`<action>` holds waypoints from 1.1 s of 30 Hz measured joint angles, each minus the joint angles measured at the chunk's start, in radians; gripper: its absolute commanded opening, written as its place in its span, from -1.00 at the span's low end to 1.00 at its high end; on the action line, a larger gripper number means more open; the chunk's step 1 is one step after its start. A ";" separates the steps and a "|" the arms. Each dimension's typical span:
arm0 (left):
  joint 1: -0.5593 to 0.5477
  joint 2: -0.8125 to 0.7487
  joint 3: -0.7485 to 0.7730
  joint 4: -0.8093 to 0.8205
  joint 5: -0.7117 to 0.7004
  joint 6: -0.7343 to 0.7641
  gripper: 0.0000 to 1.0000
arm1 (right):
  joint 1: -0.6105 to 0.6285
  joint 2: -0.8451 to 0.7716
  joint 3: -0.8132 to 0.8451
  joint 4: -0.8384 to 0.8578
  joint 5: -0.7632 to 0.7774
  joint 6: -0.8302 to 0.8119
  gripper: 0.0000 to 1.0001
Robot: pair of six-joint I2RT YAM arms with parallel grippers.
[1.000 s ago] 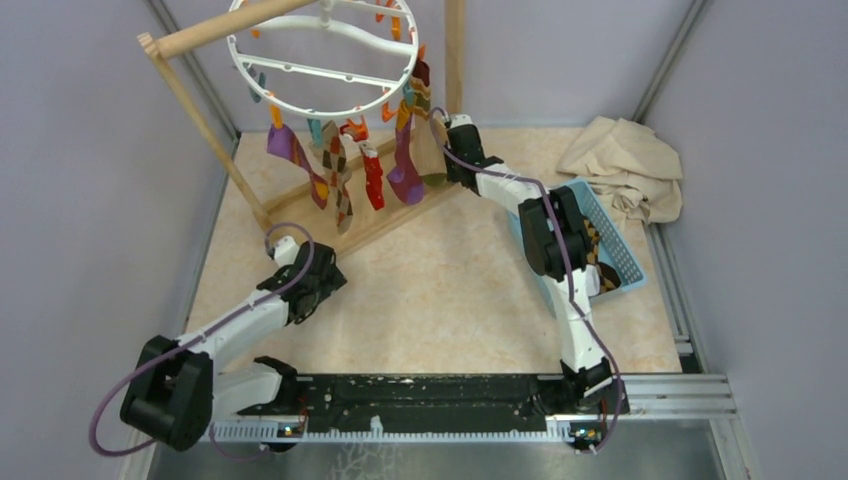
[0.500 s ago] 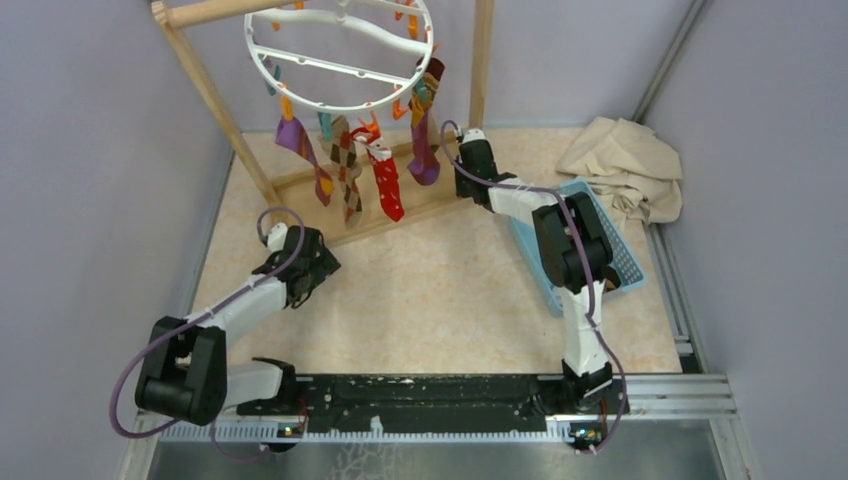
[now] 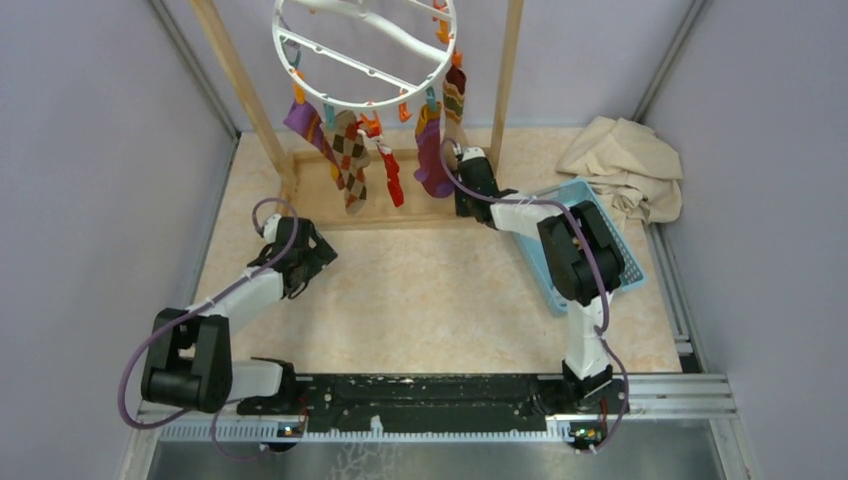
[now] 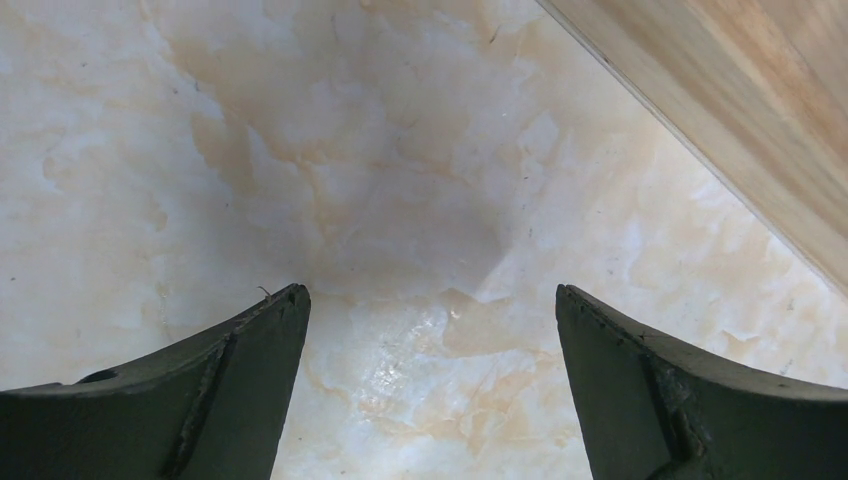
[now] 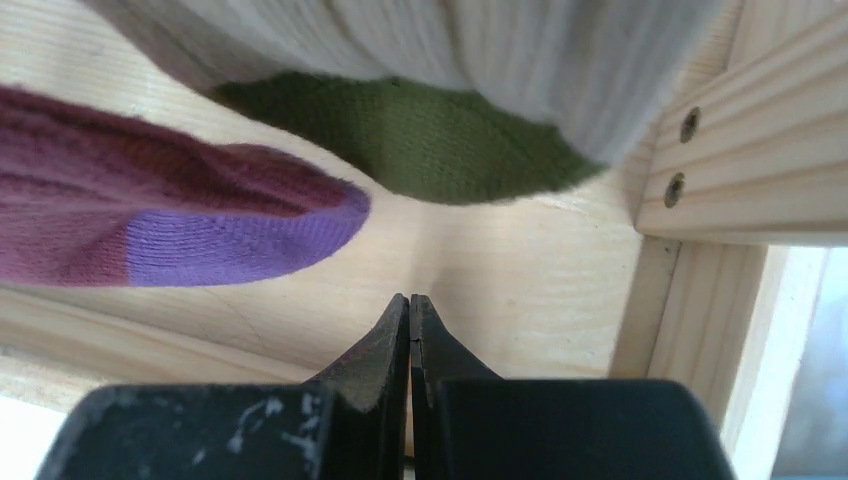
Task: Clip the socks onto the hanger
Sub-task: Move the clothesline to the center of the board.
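Observation:
The white ring hanger (image 3: 365, 52) hangs from the wooden frame with several socks pegged to it. From left to right they are a purple-orange sock (image 3: 305, 125), a brown-diamond check sock (image 3: 350, 155), a red sock (image 3: 390, 175), a purple sock (image 3: 432, 150) and a striped sock (image 3: 455, 95). My right gripper (image 3: 463, 198) is shut and empty, low beside the frame's right post. Just beyond its tips (image 5: 410, 300) hang a purple toe (image 5: 230, 235) and a green toe (image 5: 420, 140), neither touching it. My left gripper (image 3: 303, 260) is open and empty over the bare table (image 4: 350, 150).
The wooden frame has two uprights (image 3: 240, 90) (image 3: 507, 70) and a base board (image 3: 320, 190), whose edge shows in the left wrist view (image 4: 760, 110). A blue basket (image 3: 612, 240) lies behind the right arm. A beige cloth (image 3: 625, 165) is bunched at the back right.
The wooden frame has swung from standing askew to nearly square on the table, carrying hanger and socks to the right. My right gripper has stayed shut and dropped nearer. My left gripper has shifted slightly left.

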 measured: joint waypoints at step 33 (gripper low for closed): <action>0.001 0.038 0.235 -0.002 0.056 0.077 0.96 | 0.029 -0.447 -0.173 -0.180 0.006 0.019 -1.00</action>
